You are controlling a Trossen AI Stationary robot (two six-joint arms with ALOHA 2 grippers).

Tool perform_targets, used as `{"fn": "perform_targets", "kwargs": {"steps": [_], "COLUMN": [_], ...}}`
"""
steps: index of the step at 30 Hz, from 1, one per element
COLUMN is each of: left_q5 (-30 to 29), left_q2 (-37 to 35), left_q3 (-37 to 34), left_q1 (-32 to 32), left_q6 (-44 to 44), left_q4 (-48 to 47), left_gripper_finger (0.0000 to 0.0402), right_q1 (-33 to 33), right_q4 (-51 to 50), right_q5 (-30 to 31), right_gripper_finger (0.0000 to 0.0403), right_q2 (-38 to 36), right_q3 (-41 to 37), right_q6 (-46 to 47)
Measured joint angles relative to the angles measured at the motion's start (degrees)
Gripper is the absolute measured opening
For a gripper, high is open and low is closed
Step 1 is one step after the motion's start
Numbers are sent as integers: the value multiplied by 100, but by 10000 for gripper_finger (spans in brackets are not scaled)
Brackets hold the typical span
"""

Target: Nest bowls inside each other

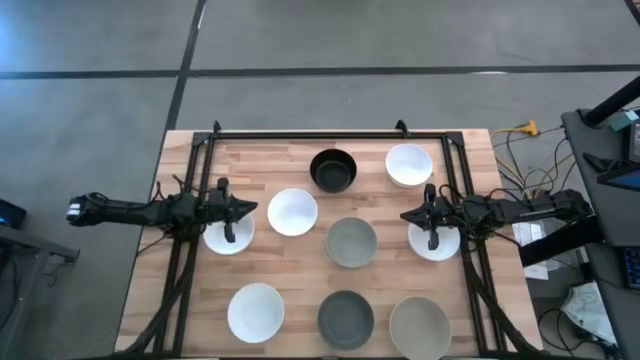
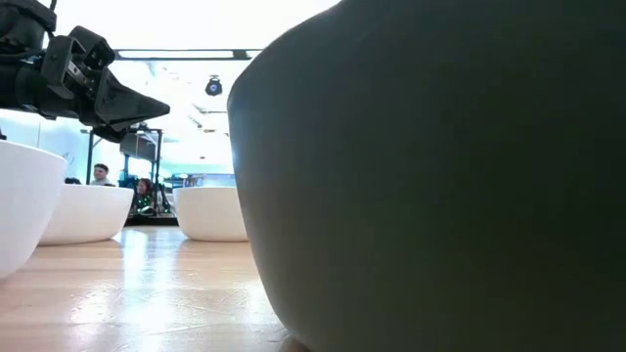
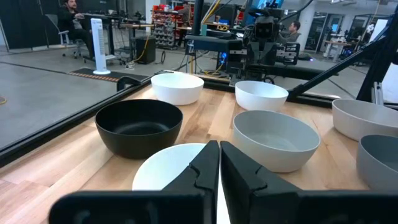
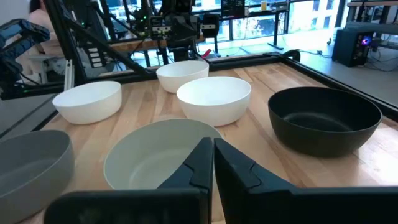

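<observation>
Nine bowls stand apart, upright on their bases on the wooden table. In the high view: black bowl (image 1: 333, 170), white bowls (image 1: 408, 165), (image 1: 292, 211), (image 1: 256, 312), grey-green bowl (image 1: 351, 242), dark grey bowl (image 1: 346, 320), pale bowl (image 1: 419, 328). My left gripper (image 1: 245, 208) is shut, level, above a white bowl (image 1: 225, 238) at the table's left. My right gripper (image 1: 405, 214) is shut, level, above a white bowl (image 1: 436, 242) at the right. The two point toward each other. The left wrist view shows shut fingers (image 3: 219, 163), the right wrist view likewise (image 4: 212, 158).
A black metal frame (image 1: 330, 134) runs along the table's far edge and down both sides. The dark grey bowl (image 2: 440, 176) fills most of the low view. Bare wood lies between the bowls. Cables and equipment sit beyond the right edge (image 1: 590, 200). People sit in the room behind (image 3: 71, 18).
</observation>
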Motion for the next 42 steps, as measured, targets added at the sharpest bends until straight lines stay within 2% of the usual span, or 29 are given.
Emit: {"fn": "perform_targets", "kwargs": {"steps": [30,33,42], "left_q5": [1,0,0], "left_q2": [-1,-2,0], "left_q3": [0,0,0], "left_q1": [-1,-2,-2], "left_q6": [1,2,0], "left_q4": [-1,-2,-1], "left_gripper_finger": [0,0,0], "right_q1": [-4,-13,-13], "right_q4": [66,95,85], "right_q5": [2,87,152], "right_gripper_finger": [9,9,9], "right_q2": [-2,-4,12], "right_q3": [0,0,2], "right_q6": [-7,-361,-493]}}
